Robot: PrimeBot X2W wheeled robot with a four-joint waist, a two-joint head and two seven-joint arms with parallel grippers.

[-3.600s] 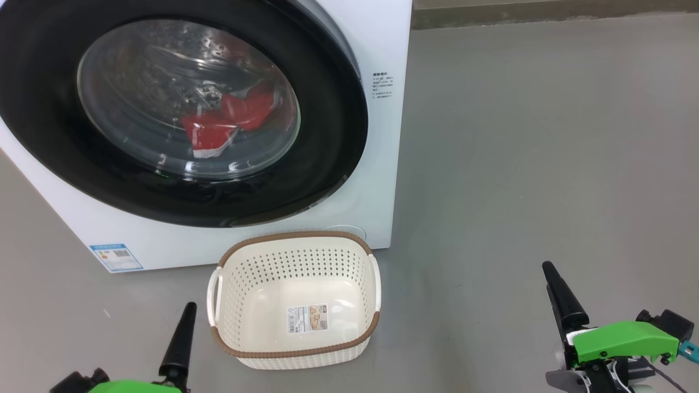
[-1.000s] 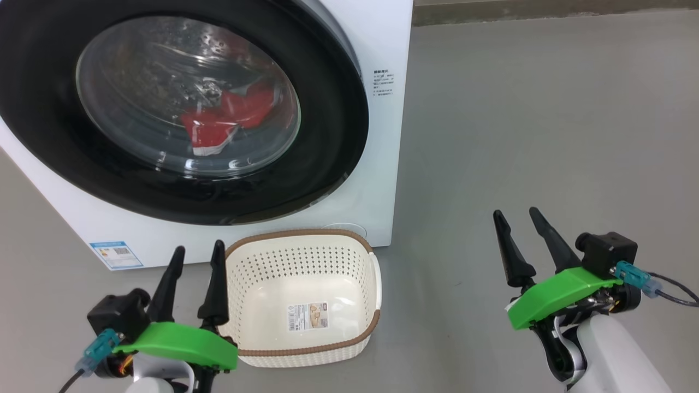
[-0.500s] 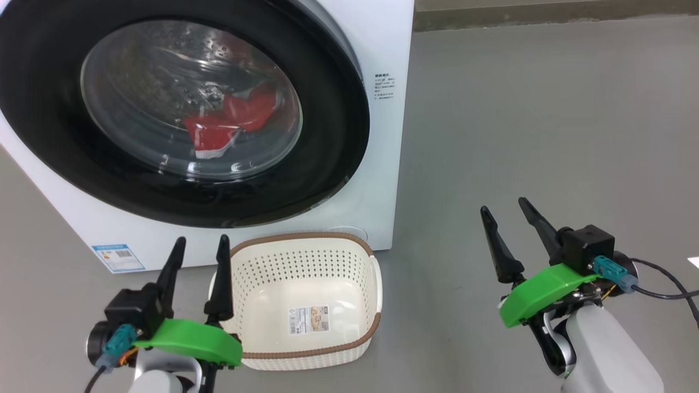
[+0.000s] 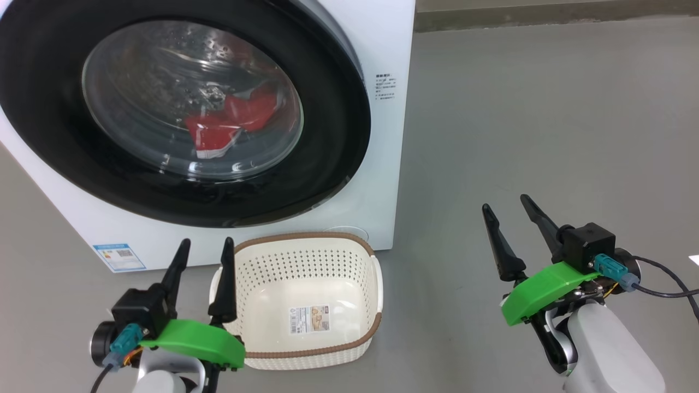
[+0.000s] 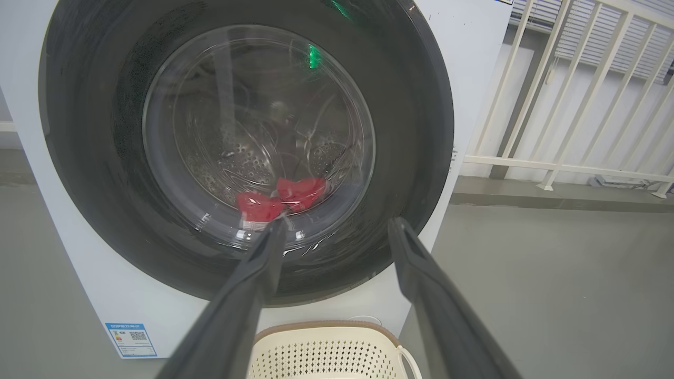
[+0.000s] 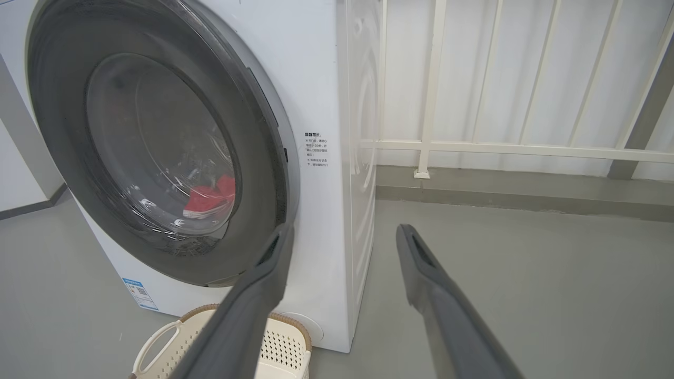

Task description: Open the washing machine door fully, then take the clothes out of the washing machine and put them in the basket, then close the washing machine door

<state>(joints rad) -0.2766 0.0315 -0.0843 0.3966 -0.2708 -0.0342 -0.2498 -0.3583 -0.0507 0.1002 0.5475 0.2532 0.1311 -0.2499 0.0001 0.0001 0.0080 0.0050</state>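
The white washing machine (image 4: 385, 180) fills the upper left of the head view. Its washing machine door (image 4: 336, 142), black-rimmed with a glass bowl, lies shut against the front. Red clothes (image 4: 229, 124) show through the glass, low in the steel drum. The cream basket (image 4: 303, 237) stands on the floor just before the machine, with only a sticker on its bottom. My left gripper (image 4: 206, 243) hovers open at the basket's left side. My right gripper (image 4: 505, 203) is open over bare floor, right of the machine. The left wrist view looks straight at the door (image 5: 416, 131) and clothes (image 5: 279, 197).
Grey floor (image 4: 546, 109) stretches to the right of the machine. Behind it, a white railing (image 6: 500, 148) runs along a low kerb. A blue label (image 4: 119, 256) sits on the machine's lower left corner, and small printed text (image 4: 385, 87) is beside the door.
Over several seconds both arms rose into the head view, each now showing both fingers. In the last second they shifted only slightly. Door, clothes and basket have not moved.
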